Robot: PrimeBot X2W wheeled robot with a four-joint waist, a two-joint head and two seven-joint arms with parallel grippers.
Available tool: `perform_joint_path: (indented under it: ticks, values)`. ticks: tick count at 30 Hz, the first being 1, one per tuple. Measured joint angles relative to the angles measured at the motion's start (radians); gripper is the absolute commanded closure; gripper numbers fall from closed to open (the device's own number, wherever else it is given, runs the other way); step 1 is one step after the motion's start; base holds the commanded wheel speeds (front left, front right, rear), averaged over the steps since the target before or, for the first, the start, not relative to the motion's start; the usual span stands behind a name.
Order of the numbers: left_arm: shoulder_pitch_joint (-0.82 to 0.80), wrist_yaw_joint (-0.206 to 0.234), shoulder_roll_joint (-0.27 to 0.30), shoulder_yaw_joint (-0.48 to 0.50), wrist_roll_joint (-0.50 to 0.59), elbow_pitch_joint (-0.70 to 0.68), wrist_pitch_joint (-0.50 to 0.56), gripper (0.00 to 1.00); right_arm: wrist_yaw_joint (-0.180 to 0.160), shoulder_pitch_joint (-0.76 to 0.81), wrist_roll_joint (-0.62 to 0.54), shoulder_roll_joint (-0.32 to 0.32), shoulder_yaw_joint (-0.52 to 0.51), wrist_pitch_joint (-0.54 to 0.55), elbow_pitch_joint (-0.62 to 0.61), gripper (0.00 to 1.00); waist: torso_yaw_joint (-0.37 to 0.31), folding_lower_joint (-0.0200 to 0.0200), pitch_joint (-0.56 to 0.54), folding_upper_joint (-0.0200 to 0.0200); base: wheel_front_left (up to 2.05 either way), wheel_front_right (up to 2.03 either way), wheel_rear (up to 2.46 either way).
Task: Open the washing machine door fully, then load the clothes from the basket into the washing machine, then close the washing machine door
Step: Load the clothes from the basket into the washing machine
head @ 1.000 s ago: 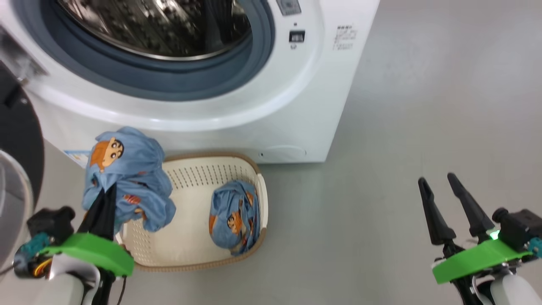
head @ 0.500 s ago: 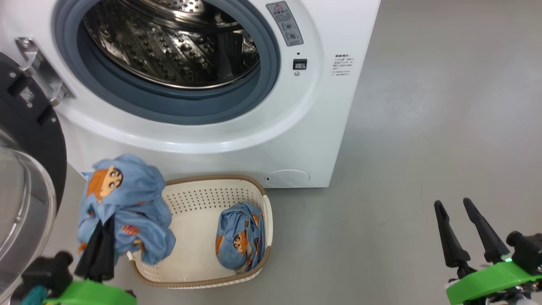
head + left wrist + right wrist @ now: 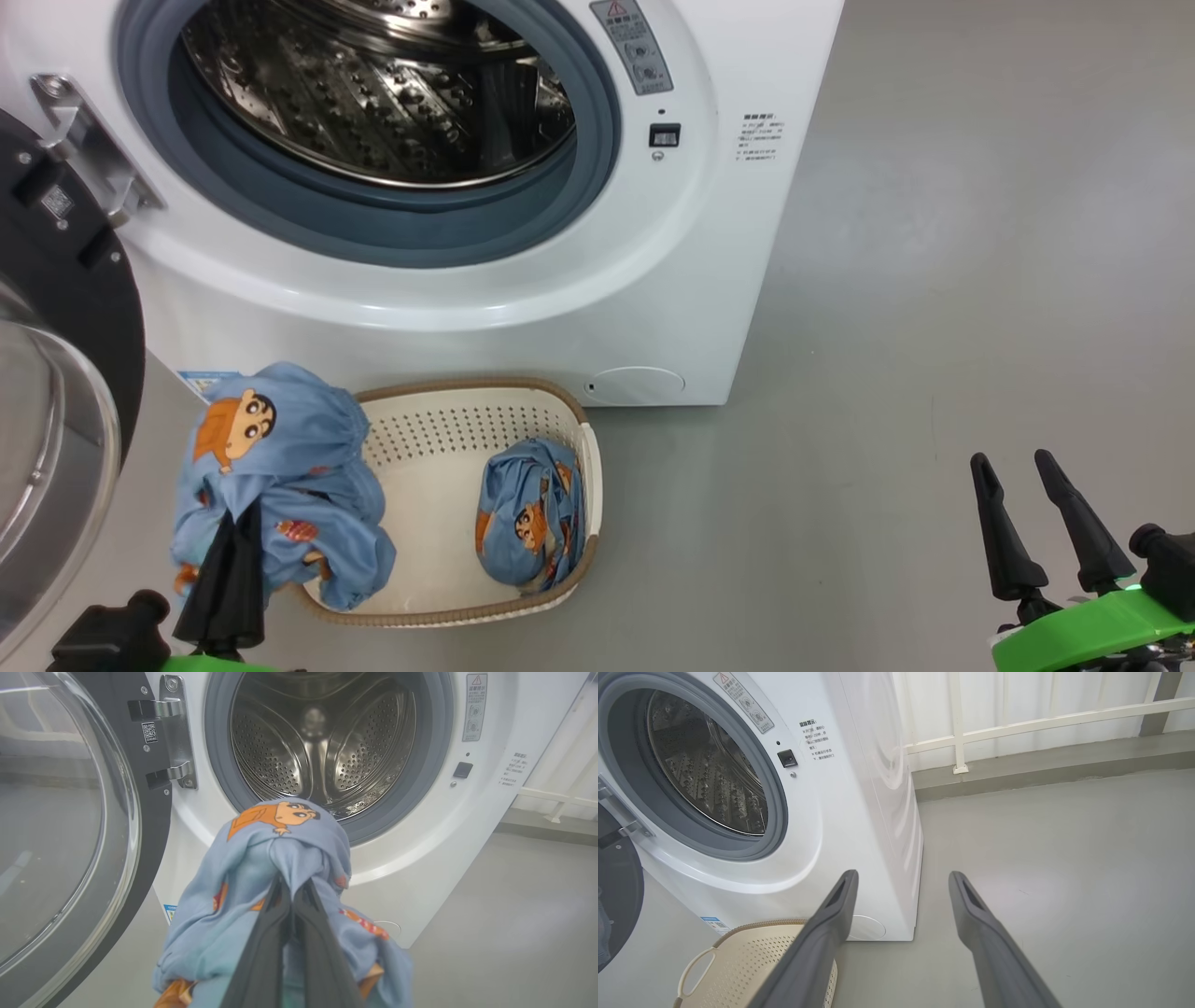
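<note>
Washing machine (image 3: 653, 280): white box w/ smooth glossy front and a round opening. Steel drum (image 3: 322, 751) inside is shiny and perforated, w/ raised ribs. A matte grey-blue rubber gasket (image 3: 373, 224) rings it. Door (image 3: 56, 308) is swung open at left on a metal hinge (image 3: 84, 140): glossy black disc w/ clear bulging glass bowl at centre. Low on the front are a blue sticker (image 3: 207, 383) and a round cap (image 3: 635, 385).

Basket (image 3: 467, 385) sits on the smooth grey floor (image 3: 887, 327), just near of the machine front. It's cream plastic, a rounded rectangle, w/ rows of small holes and a brown woven-look rim.

Left tool (image 3: 292, 886): long dark fingers pinched narrow, clamped on the lifted bundle (image 3: 280, 467). That one is soft, crumpled light-blue fabric w/ an orange-and-black cartoon face on top. It hangs in folds around the fingers, at the basket's left end, below the drum opening. Can't tell if the cloth touches the rim.

Second bundle (image 3: 529, 513): same printed fabric, balled up, lying inside the basket against its right wall.

Right tool (image 3: 1010, 457): tapered dark fingers spread apart, holding nothing. It's over bare floor, well right of the basket, on a bright green plastic mount (image 3: 1092, 635).
</note>
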Motion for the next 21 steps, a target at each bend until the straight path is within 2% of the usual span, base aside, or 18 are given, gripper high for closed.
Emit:
perform_joint_path:
  ticks: [9,17,21]
  values:
    - [-0.088,0.0,-0.006,-0.01,-0.016,0.002,0.0,1.0,0.0,-0.019,0.0,0.015,-0.002,0.0,-0.012,0.0,-0.008,-0.0001,0.069,0.0,0.0,0.0,0.0]
    - [-0.346,0.0,-0.007,-0.032,-0.028,0.068,0.0,1.0,0.0,-0.115,-0.002,0.036,-0.003,0.0,-0.029,0.0,-0.019,0.0,0.178,0.0,0.0,0.0,0.0]
    - [-0.509,0.0,0.001,-0.023,-0.049,0.155,0.0,1.0,0.0,-0.147,-0.002,0.053,0.001,0.0,-0.03,0.0,-0.032,-0.0001,0.244,0.0,0.0,0.0,0.0]
